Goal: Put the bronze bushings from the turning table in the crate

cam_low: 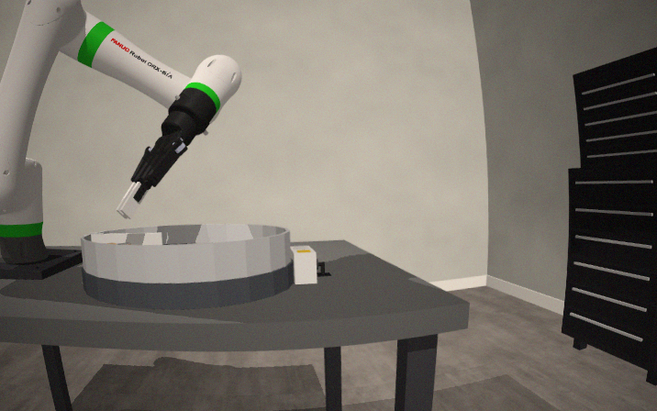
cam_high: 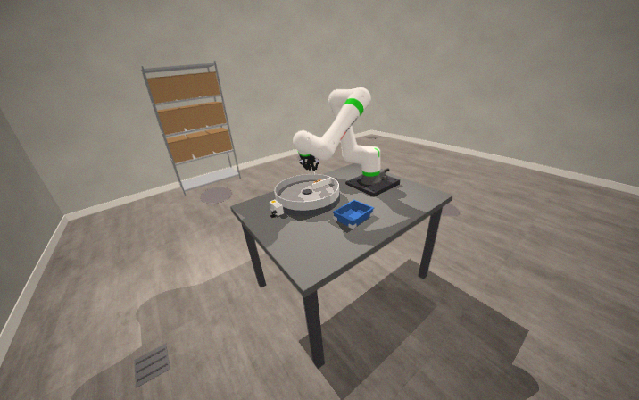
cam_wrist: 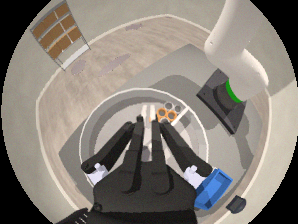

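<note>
Grey table (cam_high: 329, 254) on wood-look floor (cam_high: 518, 263) — claw (cam_low: 127, 205) pinched narrow, holding nothing.

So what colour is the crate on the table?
Blue crate, clearest in the top view.
</note>
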Action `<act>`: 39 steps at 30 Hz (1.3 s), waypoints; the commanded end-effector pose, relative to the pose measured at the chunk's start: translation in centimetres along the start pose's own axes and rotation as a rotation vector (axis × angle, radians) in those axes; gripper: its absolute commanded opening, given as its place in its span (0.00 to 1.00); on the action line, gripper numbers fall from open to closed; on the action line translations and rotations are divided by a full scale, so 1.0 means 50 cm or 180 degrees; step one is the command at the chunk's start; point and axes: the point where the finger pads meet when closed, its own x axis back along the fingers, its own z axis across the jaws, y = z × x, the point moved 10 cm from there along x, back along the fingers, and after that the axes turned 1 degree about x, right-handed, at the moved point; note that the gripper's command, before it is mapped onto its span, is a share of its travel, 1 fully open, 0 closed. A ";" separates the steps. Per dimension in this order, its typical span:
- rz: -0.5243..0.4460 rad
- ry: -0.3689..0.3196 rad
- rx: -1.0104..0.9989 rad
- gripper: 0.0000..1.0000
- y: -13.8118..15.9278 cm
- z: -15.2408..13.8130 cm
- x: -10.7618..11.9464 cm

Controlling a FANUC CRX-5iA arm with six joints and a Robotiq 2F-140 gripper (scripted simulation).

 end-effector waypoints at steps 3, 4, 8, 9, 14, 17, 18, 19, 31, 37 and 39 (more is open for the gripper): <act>-0.0001 -0.0001 -0.0001 0.06 0.000 0.000 0.000; -0.0001 -0.0001 -0.0001 0.06 0.000 0.000 0.000; -0.0001 -0.0001 -0.0001 0.06 0.000 0.000 0.000; -0.0001 -0.0001 -0.0001 0.06 0.000 0.000 0.000; -0.0001 -0.0001 -0.0001 0.06 0.000 0.000 0.000; -0.0001 -0.0001 -0.0001 0.06 0.000 0.000 0.000; -0.0001 -0.0001 -0.0001 0.06 0.000 0.000 0.000; -0.0001 -0.0001 -0.0001 0.06 0.000 0.000 0.000; -0.0005 0.0007 -0.0013 0.06 0.000 0.001 0.001; -0.0019 0.0033 -0.0053 0.06 0.002 0.004 0.003; -0.0020 0.0036 -0.0057 0.06 0.002 0.004 0.003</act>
